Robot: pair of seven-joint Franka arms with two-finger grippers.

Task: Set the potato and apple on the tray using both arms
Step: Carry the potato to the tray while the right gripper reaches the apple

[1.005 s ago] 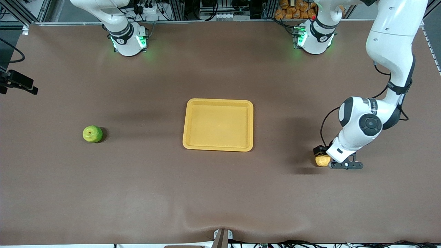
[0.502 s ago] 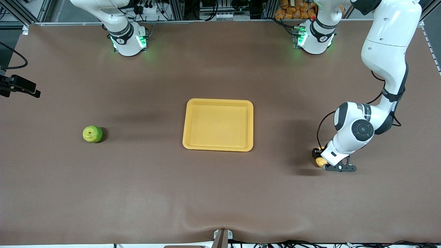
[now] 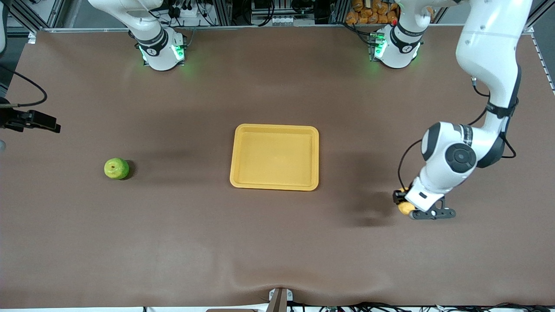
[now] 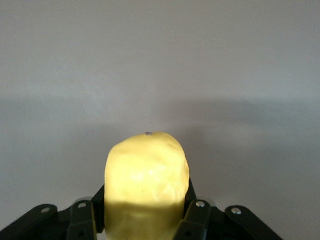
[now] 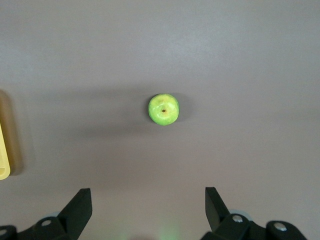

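Observation:
The yellow-tan potato (image 3: 405, 209) is clamped between my left gripper's (image 3: 406, 203) fingers and hangs a little above the brown table at the left arm's end; it shows at the bottom middle of the left wrist view (image 4: 146, 187). The green apple (image 3: 116, 168) sits on the table toward the right arm's end and also shows in the right wrist view (image 5: 163, 109). My right gripper (image 5: 147, 210) is open and empty, high above the table. Only a black part of the right gripper (image 3: 39, 122) shows at the front view's edge. The yellow-orange tray (image 3: 243, 180) lies empty in the middle.
The brown table mat (image 3: 277, 242) is bare between tray, apple and potato. A corner of the tray (image 5: 3, 155) shows in the right wrist view. The arm bases (image 3: 160, 52) stand at the table's back edge with cables and clutter past it.
My left gripper has risen with the potato; its shadow on the table has drawn apart from it. My right gripper's black part has crept farther into the front view, toward the apple.

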